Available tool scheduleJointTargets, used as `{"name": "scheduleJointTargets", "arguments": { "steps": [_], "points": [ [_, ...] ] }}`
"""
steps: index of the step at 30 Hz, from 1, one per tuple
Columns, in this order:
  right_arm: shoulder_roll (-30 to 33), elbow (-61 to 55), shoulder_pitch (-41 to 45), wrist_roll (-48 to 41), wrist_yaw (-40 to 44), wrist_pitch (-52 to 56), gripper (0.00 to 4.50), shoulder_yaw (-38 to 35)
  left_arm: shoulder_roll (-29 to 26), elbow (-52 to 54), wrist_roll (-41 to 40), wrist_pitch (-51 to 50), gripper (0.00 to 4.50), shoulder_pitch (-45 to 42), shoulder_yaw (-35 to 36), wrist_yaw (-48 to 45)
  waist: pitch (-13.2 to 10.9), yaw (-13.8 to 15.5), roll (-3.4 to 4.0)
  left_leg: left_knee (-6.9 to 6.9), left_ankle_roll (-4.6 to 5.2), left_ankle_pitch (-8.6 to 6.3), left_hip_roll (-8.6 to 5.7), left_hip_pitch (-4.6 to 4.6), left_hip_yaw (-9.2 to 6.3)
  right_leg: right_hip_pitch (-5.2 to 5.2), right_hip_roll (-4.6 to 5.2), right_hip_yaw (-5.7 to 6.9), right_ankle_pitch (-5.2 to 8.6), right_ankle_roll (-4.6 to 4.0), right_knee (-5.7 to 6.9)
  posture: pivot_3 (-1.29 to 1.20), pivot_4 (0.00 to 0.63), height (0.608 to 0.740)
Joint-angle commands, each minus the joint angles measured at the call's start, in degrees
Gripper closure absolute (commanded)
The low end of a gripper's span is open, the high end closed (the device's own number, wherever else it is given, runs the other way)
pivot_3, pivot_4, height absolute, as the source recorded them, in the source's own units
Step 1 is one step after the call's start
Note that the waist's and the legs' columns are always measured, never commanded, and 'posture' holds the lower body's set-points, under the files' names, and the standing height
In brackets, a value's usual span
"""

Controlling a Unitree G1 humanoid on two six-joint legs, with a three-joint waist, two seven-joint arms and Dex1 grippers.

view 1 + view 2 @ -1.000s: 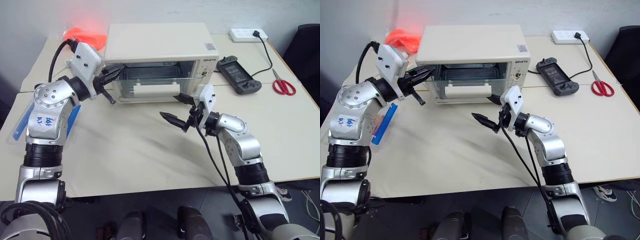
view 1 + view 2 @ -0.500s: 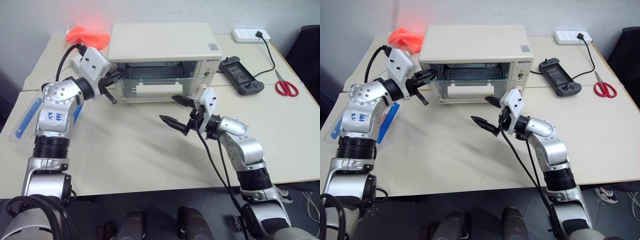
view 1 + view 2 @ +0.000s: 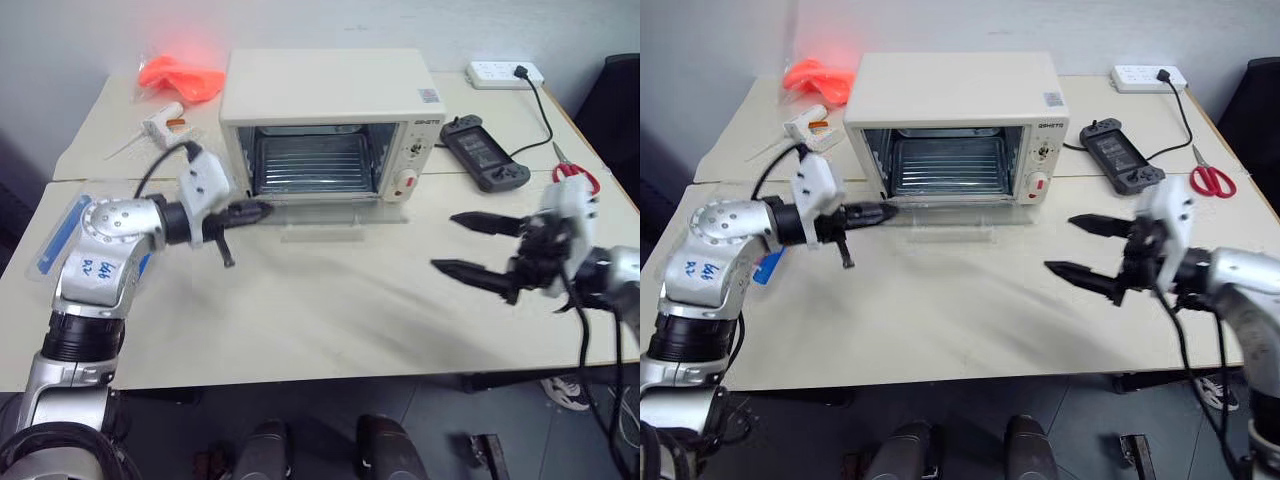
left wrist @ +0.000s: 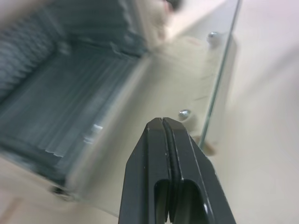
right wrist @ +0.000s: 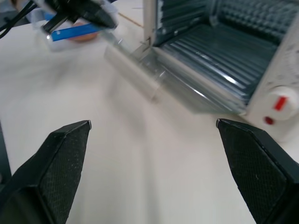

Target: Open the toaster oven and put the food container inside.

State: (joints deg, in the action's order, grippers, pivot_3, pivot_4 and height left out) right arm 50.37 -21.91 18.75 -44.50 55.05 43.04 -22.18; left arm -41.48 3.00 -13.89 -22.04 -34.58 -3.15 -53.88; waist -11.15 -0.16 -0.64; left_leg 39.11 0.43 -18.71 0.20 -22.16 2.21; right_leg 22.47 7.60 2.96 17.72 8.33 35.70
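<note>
- With the cream-white boxy toaster oven standing open, its glass door folded most of the way down to the beige table and wire rack bare, time to fetch.
- Left gripper pinched together, empty, at the door's left edge; best opened wide before reaching.
- Shallow clear plastic food container with blue clips lying on the table's left side, behind the left arm.
- Right gripper spread wide, empty, well right of the door; should stay clear.
- Best gripped level, then slid along the rack.

closed left claw over lowered glass door, wire rack
</note>
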Motion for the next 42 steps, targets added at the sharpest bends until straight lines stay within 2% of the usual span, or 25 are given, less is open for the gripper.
{"name": "scheduleJointTargets", "arguments": {
  "steps": [1, 6, 11, 16, 21, 24, 26, 28, 31, 33, 38, 42],
  "points": [
    [1.06, 0.6, 2.28, -2.92, -2.07, 1.08, 0.0, -3.37, -0.12, 0.26, 4.33, 0.57, 4.48, 1.22, -3.21, 1.37, 0.0, 0.19, 0.0, 0.0, 0.0, 0.0, -0.02, -0.03, 0.0, 0.02, 0.01, -0.01, 0.0, 0.0, -0.01, 0.0, 0.15, 0.74],
    [0.7, 0.97, 4.6, -2.93, -4.11, 0.51, 0.0, -2.4, 5.96, -5.7, 10.01, -0.59, 4.48, -1.04, -4.72, 11.01, -0.01, 1.17, -0.02, 0.01, 0.05, -0.01, -0.1, -0.14, -0.05, 0.07, 0.06, 0.02, -0.01, 0.02, -0.05, 0.0, 0.15, 0.74],
    [0.24, 1.15, 5.82, -2.76, -4.38, -0.23, 0.0, -0.23, 8.63, -0.71, 7.37, -4.31, 4.48, 0.7, -1.45, 13.12, -0.01, 1.49, -0.02, 0.02, 0.05, -0.01, -0.09, -0.15, -0.05, 0.08, 0.06, 0.04, -0.02, 0.03, -0.06, 0.0, 0.15, 0.74],
    [-0.62, 3.24, 8.8, -1.68, -3.38, -1.57, 0.0, 3.68, 6.23, 17.2, -3.94, -18.17, 3.39, 6.2, 9.45, 12.61, -0.01, 0.53, -0.02, 0.02, 0.03, -0.01, 0.05, -0.16, -0.04, 0.11, 0.05, 0.02, -0.01, 0.03, -0.04, 0.0, 0.15, 0.74],
    [-0.4, 6.34, 11.29, -0.49, -0.36, -3.03, 0.0, 6.55, 6.23, 32.2, -13.41, -39.61, 1.9, 9.05, 25.78, 21.48, -0.01, 0.11, -0.02, 0.01, 0.02, 0.0, 0.31, -0.15, -0.08, 0.08, 0.03, 0.03, -0.01, 0.03, -0.05, 0.0, 0.15, 0.74],
    [-0.53, 9.71, 13.55, 1.16, 2.19, -4.57, 0.0, 8.99, 10.8, 42.54, -13.89, -54.39, 0.96, 11.23, 35.78, 29.07, -0.01, 0.12, -0.02, 0.02, 0.02, 0.0, 0.28, -0.12, -0.08, 0.03, 0.05, 0.02, -0.02, 0.03, -0.05, 0.0, 0.15, 0.74],
    [-0.9, 12.3, 15.54, 2.68, 3.56, -5.86, 0.0, 10.81, 16.07, 48.84, -9.27, -64.15, 0.45, 9.64, 42.55, 35.2, -0.02, 0.21, -0.05, 0.03, 0.02, 0.0, 0.27, -0.12, -0.1, 0.01, 0.05, 0.02, -0.02, 0.03, -0.06, 0.0, 0.15, 0.74],
    [-1.46, 14.62, 17.51, 3.79, 4.58, -6.92, 0.0, 12.28, 22.09, 52.2, -3.76, -69.59, 0.02, 6.7, 48.92, 41.6, -0.03, 0.29, -0.08, 0.06, 0.01, 0.0, 0.26, -0.14, -0.13, 0.01, 0.03, 0.04, -0.02, 0.03, -0.07, 0.0, 0.15, 0.74],
    [-2.6, 17.95, 20.35, 5.13, 6.29, -8.22, 0.0, 14.12, 29.78, 55.74, 2.53, -70.46, 0.02, 3.99, 56.0, 48.81, -0.03, 0.28, -0.09, 0.08, -0.03, 0.01, 0.05, -0.12, -0.12, -0.01, -0.01, 0.04, -0.02, 0.03, -0.06, 0.0, 0.15, 0.74],
    [-3.33, 19.56, 21.76, 6.04, 6.97, -8.84, 0.0, 15.17, 32.25, 56.83, 6.1, -70.46, 0.02, 2.18, 58.17, 52.67, -0.04, 0.28, -0.11, 0.07, -0.05, 0.01, -0.02, -0.13, -0.13, 0.01, -0.01, 0.04, -0.02, 0.03, -0.07, 0.0, 0.15, 0.74],
    [-5.08, 21.76, 24.1, 7.81, 7.94, -9.71, 0.0, 16.69, 31.34, 54.22, 13.06, -70.46, 0.02, 4.38, 57.65, 58.25, -0.04, 0.24, -0.13, 0.04, -0.1, -0.01, -0.03, -0.13, -0.12, 0.04, -0.01, 0.04, -0.02, 0.03, -0.07, 0.0, 0.15, 0.74],
    [-5.57, 20.98, 24.28, 7.74, 8.22, -9.0, 0.0, 16.24, 33.68, 47.06, 16.39, -70.46, 0.02, -0.46, 60.9, 60.24, -0.04, 0.8, -0.13, 0.04, -0.1, -0.01, -0.05, -0.13, -0.13, 0.04, 0.01, 0.04, -0.02, 0.03, -0.06, 0.0, 0.15, 0.74]
  ]
}}
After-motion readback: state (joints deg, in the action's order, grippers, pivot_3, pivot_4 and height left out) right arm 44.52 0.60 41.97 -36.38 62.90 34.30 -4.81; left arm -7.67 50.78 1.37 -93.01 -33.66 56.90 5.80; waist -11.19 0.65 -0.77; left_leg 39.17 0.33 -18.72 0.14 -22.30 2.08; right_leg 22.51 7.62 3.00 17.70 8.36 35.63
